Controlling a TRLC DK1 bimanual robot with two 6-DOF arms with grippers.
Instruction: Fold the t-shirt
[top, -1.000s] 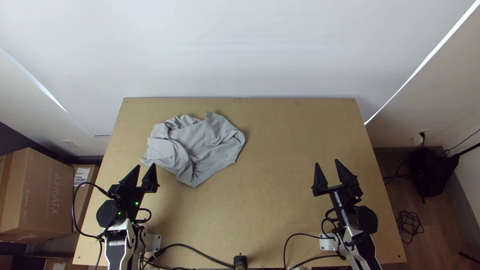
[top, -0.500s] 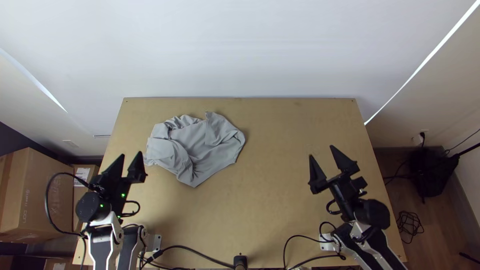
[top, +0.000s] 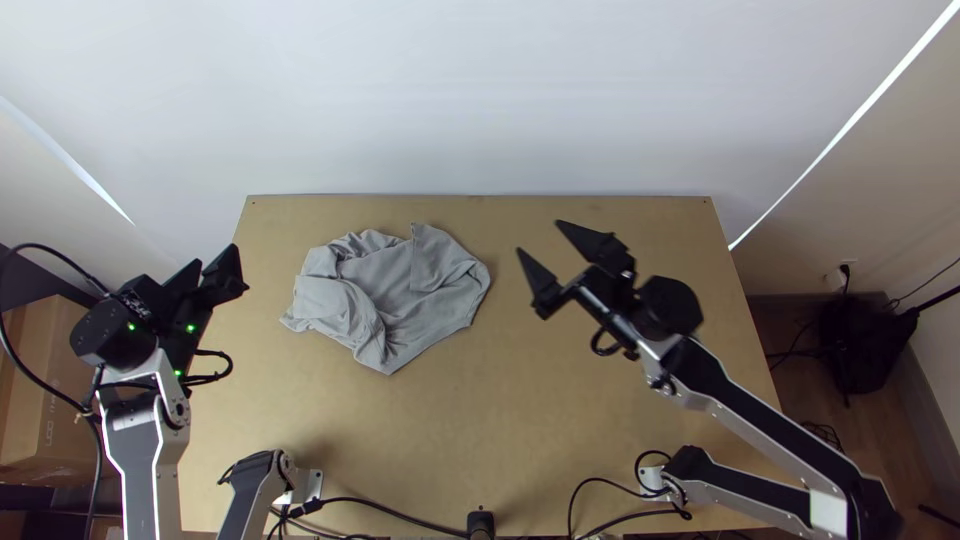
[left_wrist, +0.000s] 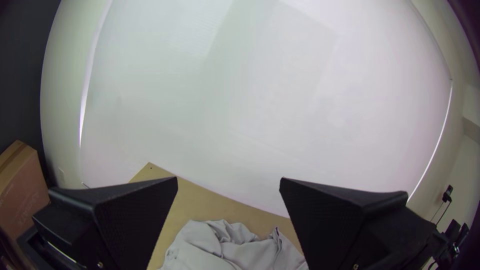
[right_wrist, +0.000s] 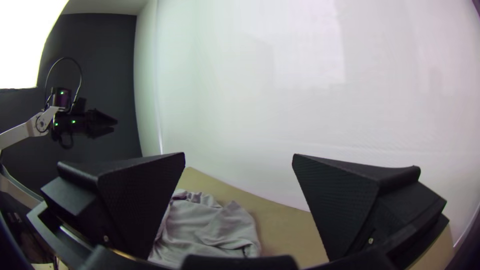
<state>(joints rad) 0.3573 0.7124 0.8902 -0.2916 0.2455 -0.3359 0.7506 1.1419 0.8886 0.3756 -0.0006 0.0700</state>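
Seen from above, the bunched grey t-shirt lay at ten o'clock from the middle of the table, long axis running roughly nine to three, one corner pointing to six. The left gripper, towards its ten, and the right gripper, towards its two, were both released, fingers parted.

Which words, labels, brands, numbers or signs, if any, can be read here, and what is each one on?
No text is clear enough to quote.
Cardboard box: faint print on its side, too blurred to read.
Left arm's black wrist housing: small pale marks, too small to read.
Grey t-shirt: no print that I can make out.
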